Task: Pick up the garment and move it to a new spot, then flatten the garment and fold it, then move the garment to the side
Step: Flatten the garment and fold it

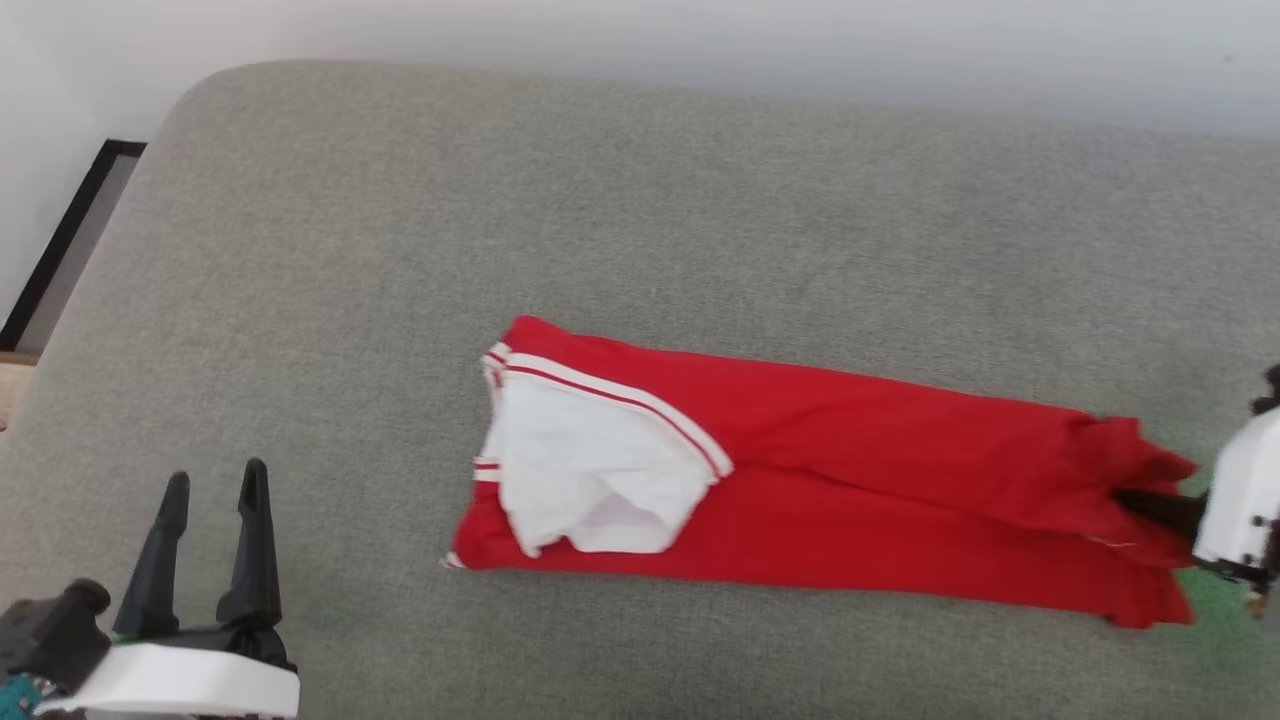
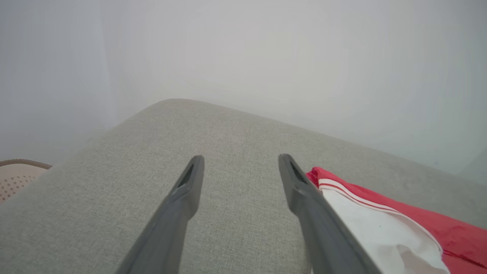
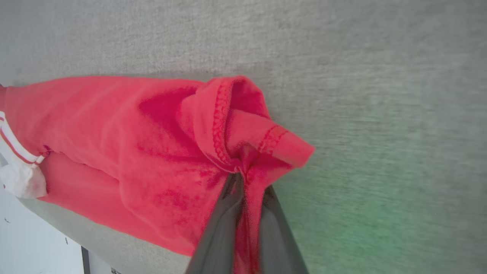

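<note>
Across most of the head view spreads a broad grey upholstered cushion (image 1: 400, 250) with a rounded far-left corner, and a pale wall (image 1: 700, 40) runs behind it.

On the cushion, from its middle out toward the robot's right, lies the garment (image 1: 850, 450), a long red strip of folded fabric stretched out nearly flat. Its left end carries a white panel (image 1: 580, 460) that is turned open on top of the red, edged with thin white-and-red striped trim (image 1: 620, 395). Its right end is bunched and puckered, with the hem gathered into a small knot of folds.

At that bunched end sits the right gripper (image 1: 1140, 500), its white wrist housing at the frame's right edge. The right wrist view shows its two dark fingers pressed close together with a pinch of red fabric clamped between them, the stitched hem curling over just beyond the tips. A faint green tint lies on the cushion beside it.

Down at the lower left hangs the left gripper (image 1: 210, 540), well apart from the garment's left end. Its fingers stand spread wide with nothing between them, pointing over bare cushion, and the left wrist view has the white panel just beside one finger.

Beyond the cushion's left edge stands a thin dark frame (image 1: 70, 240). A pale woven rim (image 2: 19, 167) peeks in at the left wrist view's left edge.
</note>
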Tool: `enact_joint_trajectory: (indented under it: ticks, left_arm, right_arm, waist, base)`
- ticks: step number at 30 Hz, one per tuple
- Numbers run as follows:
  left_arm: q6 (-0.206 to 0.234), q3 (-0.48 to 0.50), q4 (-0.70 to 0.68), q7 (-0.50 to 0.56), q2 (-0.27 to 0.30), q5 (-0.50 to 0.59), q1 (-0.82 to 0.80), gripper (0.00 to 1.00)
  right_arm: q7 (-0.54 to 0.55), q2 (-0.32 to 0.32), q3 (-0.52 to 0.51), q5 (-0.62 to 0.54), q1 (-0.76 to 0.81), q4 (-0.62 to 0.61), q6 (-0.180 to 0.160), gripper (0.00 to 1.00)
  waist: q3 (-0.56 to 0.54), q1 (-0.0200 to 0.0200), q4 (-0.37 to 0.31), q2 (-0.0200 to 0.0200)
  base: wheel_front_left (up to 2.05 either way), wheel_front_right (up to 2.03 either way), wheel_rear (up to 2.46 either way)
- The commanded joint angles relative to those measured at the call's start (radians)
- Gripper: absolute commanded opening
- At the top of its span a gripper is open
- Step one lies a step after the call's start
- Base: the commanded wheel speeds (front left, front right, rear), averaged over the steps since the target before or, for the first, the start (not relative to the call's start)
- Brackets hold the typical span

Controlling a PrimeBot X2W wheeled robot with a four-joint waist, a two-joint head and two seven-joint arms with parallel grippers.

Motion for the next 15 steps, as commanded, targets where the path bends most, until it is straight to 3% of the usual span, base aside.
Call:
enact_joint_trajectory:
  ticks: [1,9,15]
  left_arm:
    - [-0.016,0.017,0.008,-0.004,-0.018,0.017,0.02,1.0]
    - [-0.047,0.059,0.017,-0.004,-0.065,0.057,0.022,1.0]
    - [-0.052,0.069,0.022,-0.004,-0.082,0.067,0.013,1.0]
  right_arm:
    - [-0.014,-0.03,-0.03,-0.013,0.014,0.006,-0.001,0.0]
    - [-0.049,-0.135,-0.15,-0.09,0.002,0.065,-0.001,0.0]
    - [-0.038,-0.142,-0.176,-0.126,-0.026,0.071,-0.001,0.0]
  waist:
    - [-0.01,0.0,-0.017,0.0]
    - [-0.017,0.0,-0.058,0.0]
    - [-0.018,0.0,-0.077,0.0]
  base:
    - [0.0,0.0,0.0]
    - [0.0,0.0,0.0]
    - [0.0,0.0,0.0]
